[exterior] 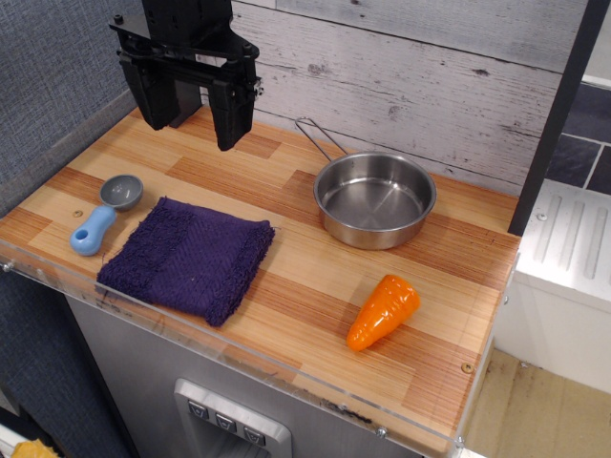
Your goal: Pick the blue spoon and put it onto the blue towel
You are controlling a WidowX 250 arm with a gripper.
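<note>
Blue towel (189, 258) lies nearest; blue spoon (105, 215) beside it; pincer (194, 124) above, spread wide, holding nothing.

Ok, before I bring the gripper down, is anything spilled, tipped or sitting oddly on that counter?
Nothing stands out. The blue spoon lies flat left of the blue towel, which sits slightly rotated but smooth. The pan is upright and empty, the toy carrot lies on its side, and the gripper hangs open above.

knobbly cloth towel (188, 257) – glossy steel pan (374, 199)
</note>
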